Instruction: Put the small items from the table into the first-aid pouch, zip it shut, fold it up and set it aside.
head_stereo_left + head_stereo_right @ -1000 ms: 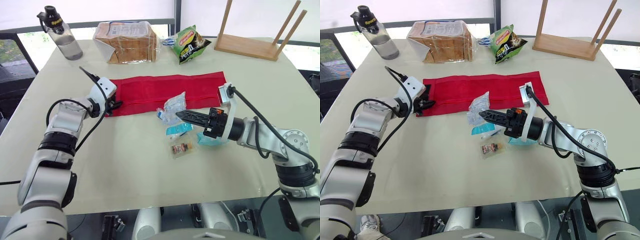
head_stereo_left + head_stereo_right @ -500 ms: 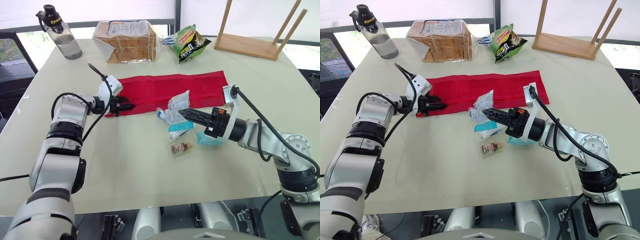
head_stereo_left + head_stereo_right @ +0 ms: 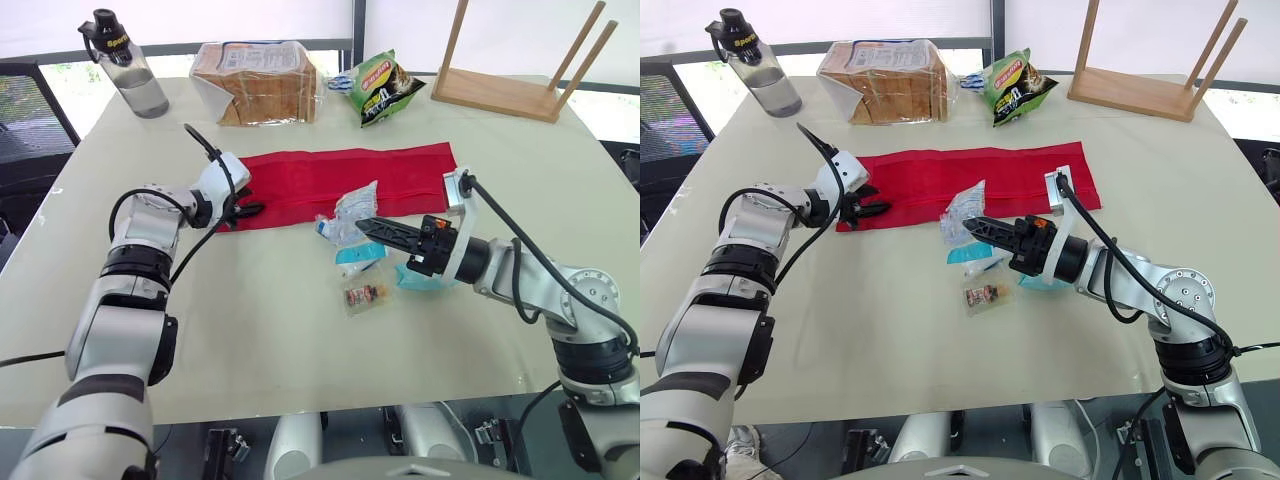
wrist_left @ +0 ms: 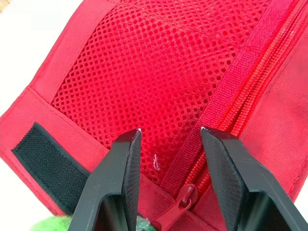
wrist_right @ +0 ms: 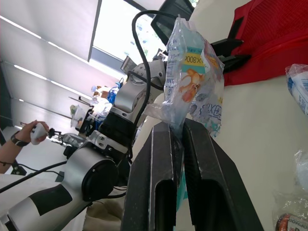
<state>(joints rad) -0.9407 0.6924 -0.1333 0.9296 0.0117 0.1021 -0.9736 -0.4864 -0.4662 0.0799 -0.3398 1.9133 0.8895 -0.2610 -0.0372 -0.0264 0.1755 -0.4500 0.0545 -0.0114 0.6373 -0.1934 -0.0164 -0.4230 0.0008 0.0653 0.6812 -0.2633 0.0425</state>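
Red mesh pouch (image 3: 340, 180) flat and unfolded across the tabletop (image 3: 280, 340): treat the zipper pull (image 4: 180, 202) at its left end as the first target. Close the released left end effector (image 4: 169, 132), straddling that pull, squarely on the tab and draw along the teeth, not upward. Keep the right end effector (image 3: 372, 228) clenched on the clear packet (image 3: 352, 212) just beside the pouch's near edge; feed it in only once an opening shows.
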